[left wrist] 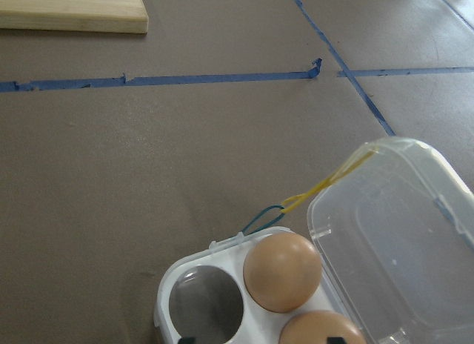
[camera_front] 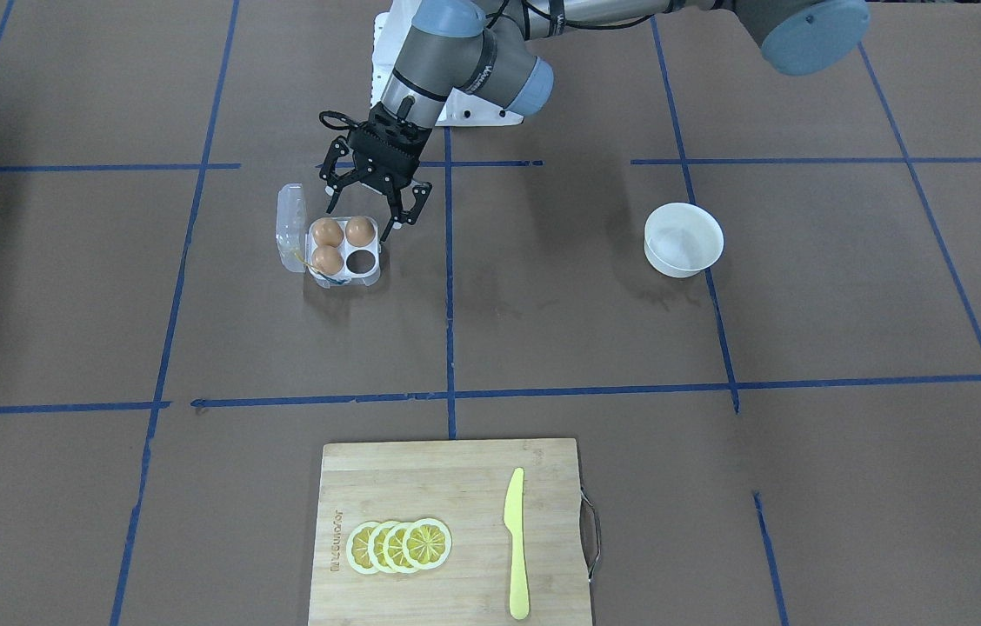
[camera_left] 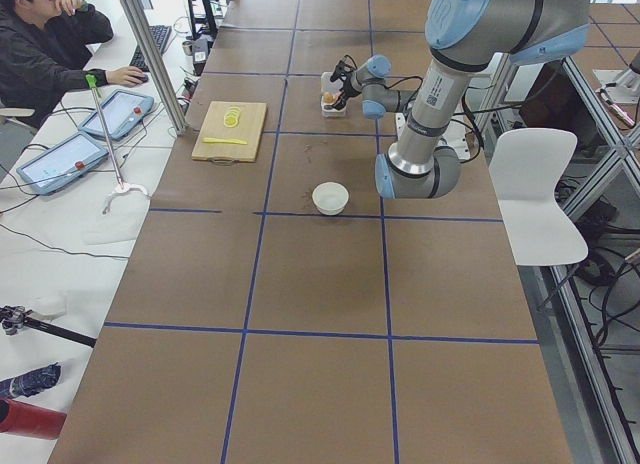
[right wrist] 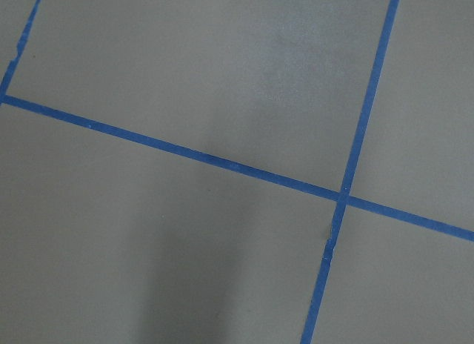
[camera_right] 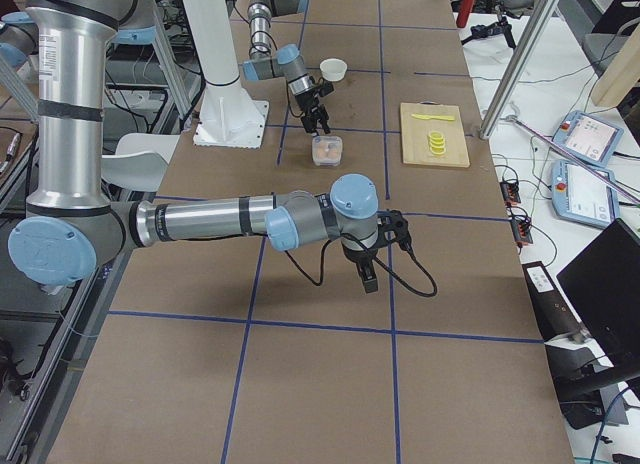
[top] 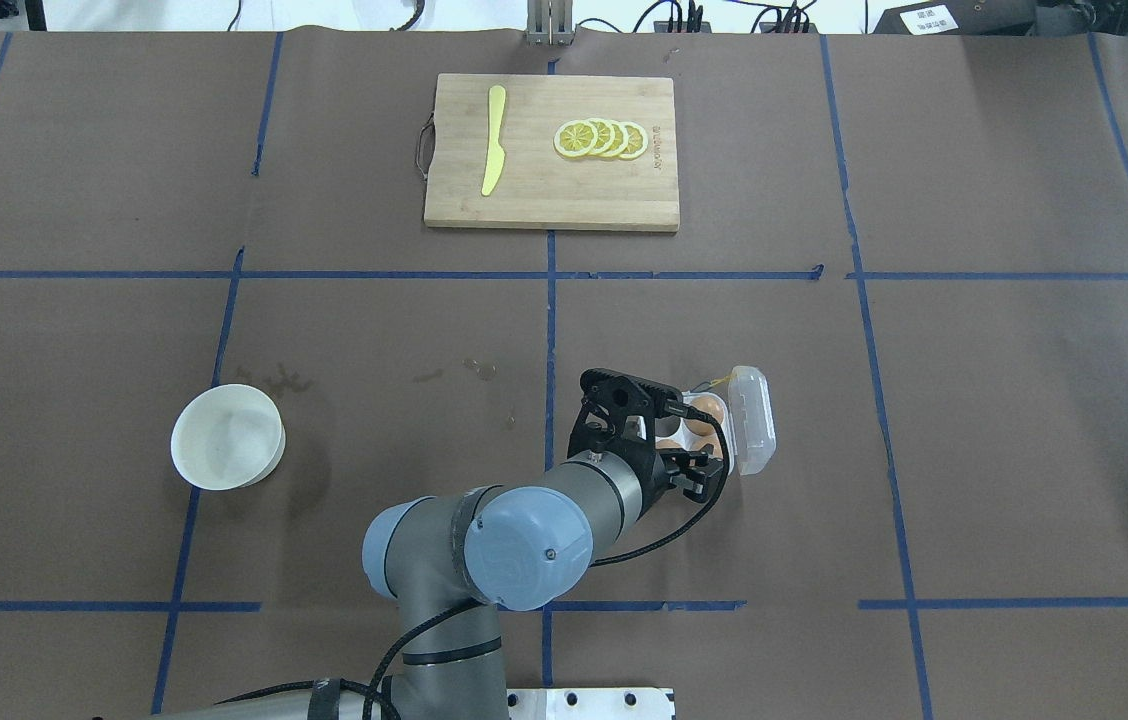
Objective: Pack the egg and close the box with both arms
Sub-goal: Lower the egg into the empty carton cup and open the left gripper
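Reading the box (camera_front: 344, 280) as light, thin, slippery plastic, apt to be sliding on the bench (camera_front: 543, 330) — favouring a hold on the open lid (camera_front: 290, 228) at its free edge, base braced, sparing the three fragile eggs (camera_front: 328, 233) sitting in its cups. Hovering the left claw (camera_front: 364, 215) just above the box, spread wide, holding and touching nothing — failing to make out the state of the right claw (camera_right: 366, 274).

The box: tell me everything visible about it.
The box is a small clear plastic carton with four round cups, resting on the brown table. Three cups hold brown eggs; the fourth is empty. Its clear lid is open, swung aside. A thin yellow band trails by the hinge. The open left gripper hovers above it.
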### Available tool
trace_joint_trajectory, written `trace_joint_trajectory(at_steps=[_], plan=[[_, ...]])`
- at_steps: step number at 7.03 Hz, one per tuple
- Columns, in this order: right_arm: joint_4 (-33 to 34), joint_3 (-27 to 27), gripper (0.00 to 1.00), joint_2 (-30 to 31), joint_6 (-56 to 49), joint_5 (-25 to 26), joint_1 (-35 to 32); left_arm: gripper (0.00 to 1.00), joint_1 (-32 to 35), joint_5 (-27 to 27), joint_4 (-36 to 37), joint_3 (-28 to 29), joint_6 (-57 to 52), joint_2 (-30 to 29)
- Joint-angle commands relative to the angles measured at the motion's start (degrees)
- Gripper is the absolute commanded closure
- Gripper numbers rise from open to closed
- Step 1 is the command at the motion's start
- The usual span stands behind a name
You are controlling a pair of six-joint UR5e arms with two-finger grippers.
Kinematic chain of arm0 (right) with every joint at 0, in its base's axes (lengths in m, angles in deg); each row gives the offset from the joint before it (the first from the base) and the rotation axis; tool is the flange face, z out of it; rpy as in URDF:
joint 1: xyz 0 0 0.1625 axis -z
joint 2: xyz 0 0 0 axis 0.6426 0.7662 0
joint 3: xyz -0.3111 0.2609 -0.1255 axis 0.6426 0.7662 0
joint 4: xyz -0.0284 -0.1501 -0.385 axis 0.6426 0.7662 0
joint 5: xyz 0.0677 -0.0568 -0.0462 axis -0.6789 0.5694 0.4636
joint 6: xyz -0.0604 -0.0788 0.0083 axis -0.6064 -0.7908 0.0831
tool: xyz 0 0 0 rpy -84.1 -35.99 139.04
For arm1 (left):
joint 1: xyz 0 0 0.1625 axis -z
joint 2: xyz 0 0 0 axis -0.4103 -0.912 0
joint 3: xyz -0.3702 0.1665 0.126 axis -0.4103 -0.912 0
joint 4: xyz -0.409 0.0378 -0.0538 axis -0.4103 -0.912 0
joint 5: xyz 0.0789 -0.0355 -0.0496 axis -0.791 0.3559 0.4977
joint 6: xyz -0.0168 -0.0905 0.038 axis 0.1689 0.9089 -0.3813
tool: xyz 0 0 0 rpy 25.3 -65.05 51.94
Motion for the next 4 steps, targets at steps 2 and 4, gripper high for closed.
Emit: trace_joint_trajectory(at_steps=[2,4], plan=[[0.0,-0.3,0.0,0.0,0.1,-0.1,0.0,0.0,0.3,0.8,0.9,-5.1,-4.3,1.3],[0.0,-0.2,0.0,0.0,0.1,-0.1,0.0,0.0,4.6,9.8,6.1,-7.7,-4.5,2.4]])
